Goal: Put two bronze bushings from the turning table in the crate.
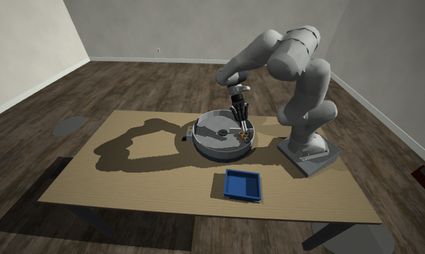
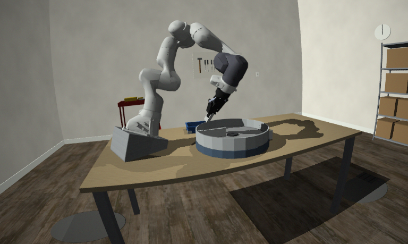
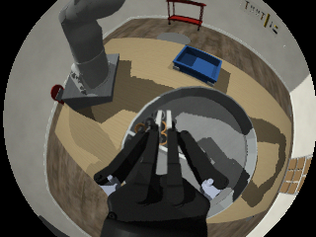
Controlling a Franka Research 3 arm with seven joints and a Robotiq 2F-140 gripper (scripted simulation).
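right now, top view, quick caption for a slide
Slightly open, empty gripper poised over bronze bushings on the turning table; blue crate waits empty.

Harsh, directional light throws hard-edged arm shadows across the table [image 1: 175, 188]; the wrist view is fisheye-warped and coarse.

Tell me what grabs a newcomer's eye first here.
The big grey robot arm arching over the tan table, its black gripper slightly open and empty just above a cluster of bronze and dark bushings in the round grey turning table. Then the blue crate, holding nothing, nearer the table's front edge.
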